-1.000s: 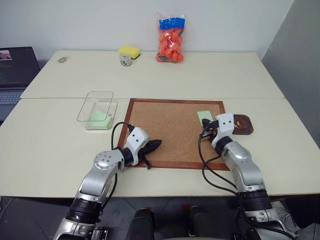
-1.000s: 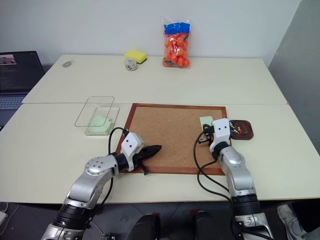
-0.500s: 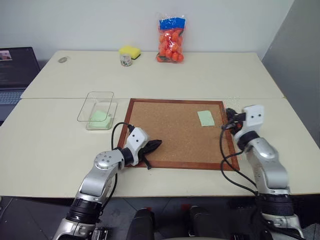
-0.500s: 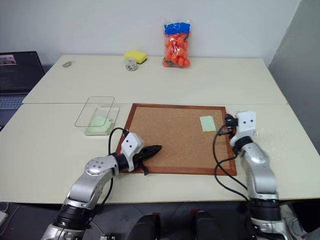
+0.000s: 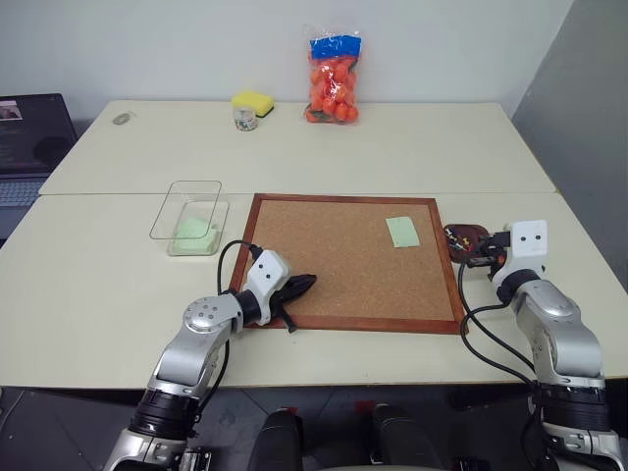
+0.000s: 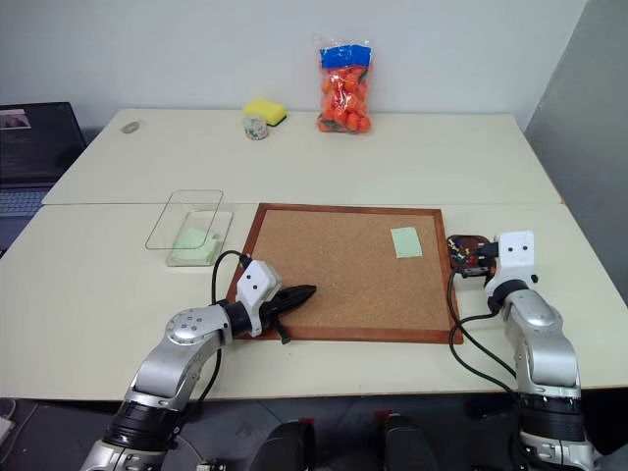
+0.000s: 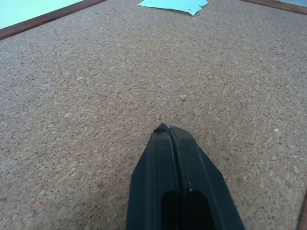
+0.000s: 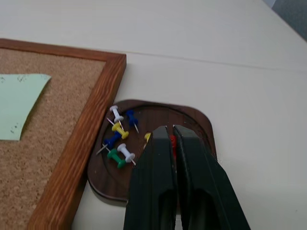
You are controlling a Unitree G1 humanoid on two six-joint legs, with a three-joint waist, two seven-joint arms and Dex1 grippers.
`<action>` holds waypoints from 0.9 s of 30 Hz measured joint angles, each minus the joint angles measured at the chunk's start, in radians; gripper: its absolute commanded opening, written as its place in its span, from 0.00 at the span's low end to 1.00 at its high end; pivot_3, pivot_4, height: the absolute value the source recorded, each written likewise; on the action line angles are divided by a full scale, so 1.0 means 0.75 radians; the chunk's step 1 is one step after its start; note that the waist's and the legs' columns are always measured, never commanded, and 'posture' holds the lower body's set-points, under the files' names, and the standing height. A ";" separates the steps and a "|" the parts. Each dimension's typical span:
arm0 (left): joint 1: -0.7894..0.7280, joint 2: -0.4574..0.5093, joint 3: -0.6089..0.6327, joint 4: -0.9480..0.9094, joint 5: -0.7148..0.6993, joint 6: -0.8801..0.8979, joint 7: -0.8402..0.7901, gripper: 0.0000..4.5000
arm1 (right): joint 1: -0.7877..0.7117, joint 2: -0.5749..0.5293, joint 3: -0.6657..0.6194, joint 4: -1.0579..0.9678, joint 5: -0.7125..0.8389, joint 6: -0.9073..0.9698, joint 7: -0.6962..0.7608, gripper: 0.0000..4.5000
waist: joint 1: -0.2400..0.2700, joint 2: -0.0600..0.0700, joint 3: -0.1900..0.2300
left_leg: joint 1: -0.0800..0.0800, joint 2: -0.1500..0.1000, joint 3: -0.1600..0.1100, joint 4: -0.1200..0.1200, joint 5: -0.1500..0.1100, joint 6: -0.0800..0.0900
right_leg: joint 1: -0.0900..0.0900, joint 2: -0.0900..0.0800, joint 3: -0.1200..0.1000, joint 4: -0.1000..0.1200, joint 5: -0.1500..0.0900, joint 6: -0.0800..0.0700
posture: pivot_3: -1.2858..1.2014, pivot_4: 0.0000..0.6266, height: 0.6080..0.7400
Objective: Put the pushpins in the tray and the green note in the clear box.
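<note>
The green note (image 5: 402, 232) lies flat near the far right corner of the cork board (image 5: 334, 270). The tray (image 8: 196, 120) sits on the table just off the board's right edge and holds several pushpins (image 8: 116, 143) in white, blue, yellow and green. My right gripper (image 8: 170, 130) hangs over the tray, shut, with a red pushpin head showing between its tips. My left gripper (image 5: 306, 282) rests shut and empty over the board's near left part. The clear box (image 5: 193, 188) stands left of the board with pale green paper inside.
A bag of orange balls (image 5: 334, 78), a yellow sponge (image 5: 253, 99) and a small jar (image 5: 245, 118) stand at the table's far edge. A laptop (image 5: 29, 137) is at the far left. The table seam runs behind the board.
My right gripper has moved from beside the green note rightwards off the board to above the tray. The note stays on the board. The left arm has not moved.
</note>
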 measured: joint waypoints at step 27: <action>-0.003 0.000 0.002 0.001 0.000 0.000 -0.001 0.00 | -0.048 0.012 -0.021 0.067 0.103 0.028 0.030 1.00 | -0.001 0.000 0.000 | 0.000 0.000 0.000 0.000 0.000 0.000 | 0.000 0.000 0.000 0.000 0.000 0.000 | 0.52 0.24 1.00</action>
